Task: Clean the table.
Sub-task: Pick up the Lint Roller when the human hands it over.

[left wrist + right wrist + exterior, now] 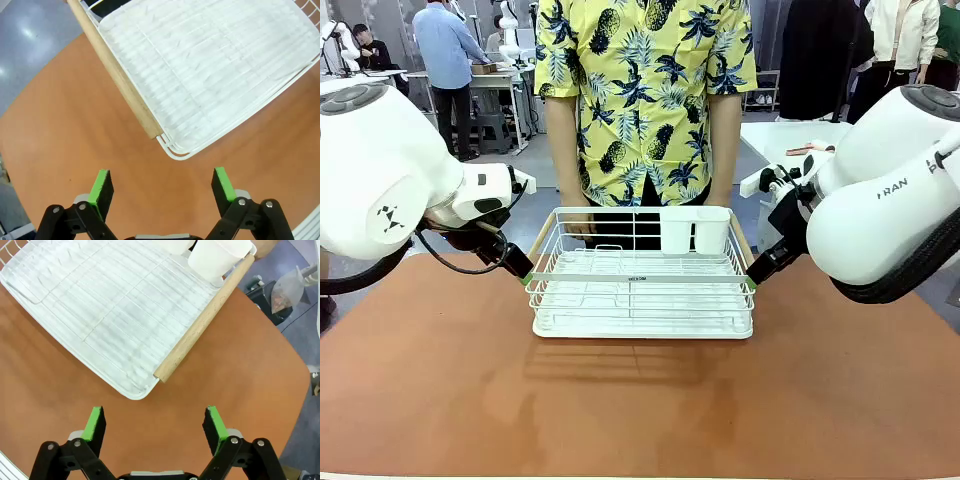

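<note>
Both jaws spread (empty) beside rack (642, 328), tbl (640, 415).

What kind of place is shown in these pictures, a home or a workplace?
Probably a robotics lab, not a home. The left arm and right arm flank a white wire rack on the table, a person stands across it, and other people are at work tables behind.

One table (640, 410), one rack (642, 277), two handles (121, 80), two white cups (677, 232)
</note>
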Robot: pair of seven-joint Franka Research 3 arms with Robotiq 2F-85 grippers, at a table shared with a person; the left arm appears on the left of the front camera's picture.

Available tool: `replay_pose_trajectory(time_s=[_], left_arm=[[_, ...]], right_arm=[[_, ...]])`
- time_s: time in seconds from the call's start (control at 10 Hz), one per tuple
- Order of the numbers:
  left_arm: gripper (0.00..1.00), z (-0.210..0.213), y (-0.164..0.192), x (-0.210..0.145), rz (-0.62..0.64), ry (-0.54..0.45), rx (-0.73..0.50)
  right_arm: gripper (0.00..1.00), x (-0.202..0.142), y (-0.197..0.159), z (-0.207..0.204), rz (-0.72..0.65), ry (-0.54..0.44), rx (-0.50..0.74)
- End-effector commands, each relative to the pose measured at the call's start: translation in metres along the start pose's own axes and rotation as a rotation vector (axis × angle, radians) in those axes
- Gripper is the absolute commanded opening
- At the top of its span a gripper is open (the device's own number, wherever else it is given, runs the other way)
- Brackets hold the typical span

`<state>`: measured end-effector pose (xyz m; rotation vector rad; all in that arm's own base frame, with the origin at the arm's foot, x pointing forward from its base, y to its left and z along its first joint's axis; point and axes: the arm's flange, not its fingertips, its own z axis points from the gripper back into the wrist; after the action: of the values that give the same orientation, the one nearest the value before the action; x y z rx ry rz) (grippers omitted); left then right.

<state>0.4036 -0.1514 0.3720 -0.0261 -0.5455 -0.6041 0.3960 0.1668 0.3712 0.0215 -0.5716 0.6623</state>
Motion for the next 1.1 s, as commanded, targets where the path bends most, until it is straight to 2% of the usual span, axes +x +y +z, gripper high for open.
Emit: replay_pose_trajectory(time_s=[0.0, 1.0], left_arm=[[1.0, 0.0, -0.0002, 0.0, 0.0, 0.0, 0.0], [1.0, 0.0, -0.0005, 0.0001, -0.001, 0.0, 0.0]], right_arm=[[1.0, 0.0, 0.0, 0.0, 0.0, 0.0, 0.0], [1.0, -0.0001, -0.0004, 0.0, 0.001, 0.0, -0.001]])
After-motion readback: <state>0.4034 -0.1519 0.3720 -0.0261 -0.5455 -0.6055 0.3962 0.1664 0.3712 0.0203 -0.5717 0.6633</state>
